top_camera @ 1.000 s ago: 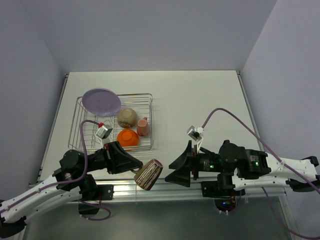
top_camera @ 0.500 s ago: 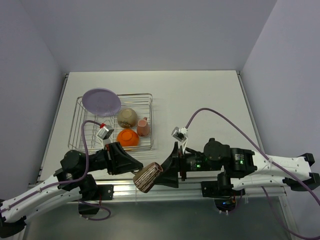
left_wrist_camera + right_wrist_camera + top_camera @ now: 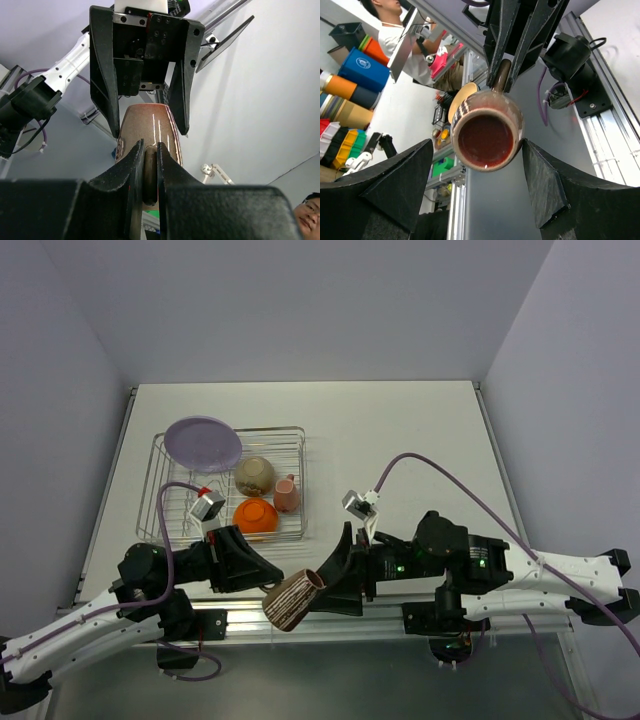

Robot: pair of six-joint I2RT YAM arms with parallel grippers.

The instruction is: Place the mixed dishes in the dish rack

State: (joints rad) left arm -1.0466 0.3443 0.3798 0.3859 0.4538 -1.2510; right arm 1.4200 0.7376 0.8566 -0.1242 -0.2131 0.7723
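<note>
**L gripper point(image 3: 149, 156) pinches the small dark cup point(image 3: 292, 600); R gripper point(image 3: 326, 585) is spread round it**

L gripper is pressed tight on the cup's handle. It holds the cup up in the air, over the near edge of the table point(image 3: 400, 440), between the 2 arms. The cup lies on its side w/ its mouth facing the R gripper. R gripper is wide apart, 1 finger on each side of the cup. Can't tell if those fingers touch the cup; it doesn't look like a squeeze yet.

Task looks nearly done. 4 of the 5 dishes are in the dish rack point(image 3: 272, 430):
- lilac plate point(image 3: 203, 443) at the far left corner
- beige bowl point(image 3: 255, 475) in the middle
- orange bowl point(image 3: 256, 515) just in front of it
- pink cup point(image 3: 287, 493) just beside the bowls, on the right

Only the dark cup is left. My guess: this is a pass from L to R, & after that the cup has to go in the rack.

Table is white & flat, w/ the rack on its left half. Walls point(image 3: 300, 310) are plain pale purple-grey on 3 sides. Wrist cams peek past the table: a metal rail point(image 3: 615, 135), bright tubs point(image 3: 362, 67) & a person point(image 3: 307, 220) close by.
</note>
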